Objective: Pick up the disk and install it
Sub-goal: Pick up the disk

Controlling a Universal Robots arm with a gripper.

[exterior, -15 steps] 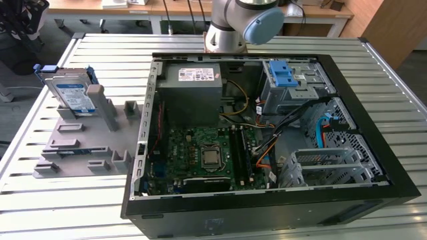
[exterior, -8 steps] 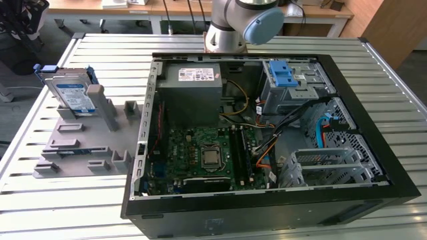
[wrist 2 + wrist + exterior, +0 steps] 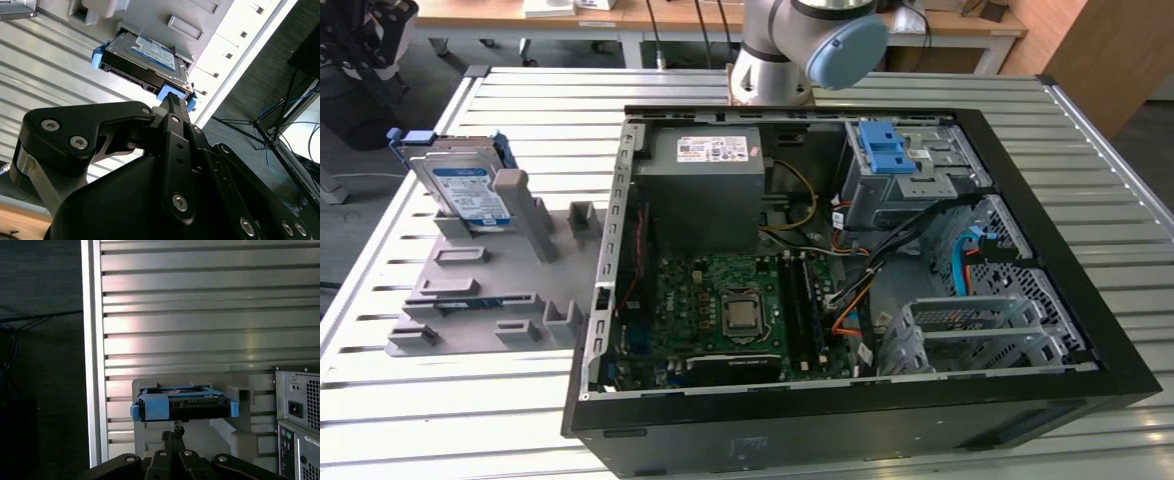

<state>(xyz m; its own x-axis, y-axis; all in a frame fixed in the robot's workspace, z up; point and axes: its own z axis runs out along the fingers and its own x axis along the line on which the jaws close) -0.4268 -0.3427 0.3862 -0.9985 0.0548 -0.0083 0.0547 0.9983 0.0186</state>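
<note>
Disk [image 3: 464,190]: stands tilted in grey holder [image 3: 480,275], edge free for grasping.
Fingers [image 3: 173,107]: clenched together on nothing, pointing at the disk, apart from it.

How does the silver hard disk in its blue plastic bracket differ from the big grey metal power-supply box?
The silver hard disk in its blue bracket stands tilted on the grey holder, outside the black computer case; the grey power-supply box lies inside it. The disk is far smaller. Both carry a label.
</note>
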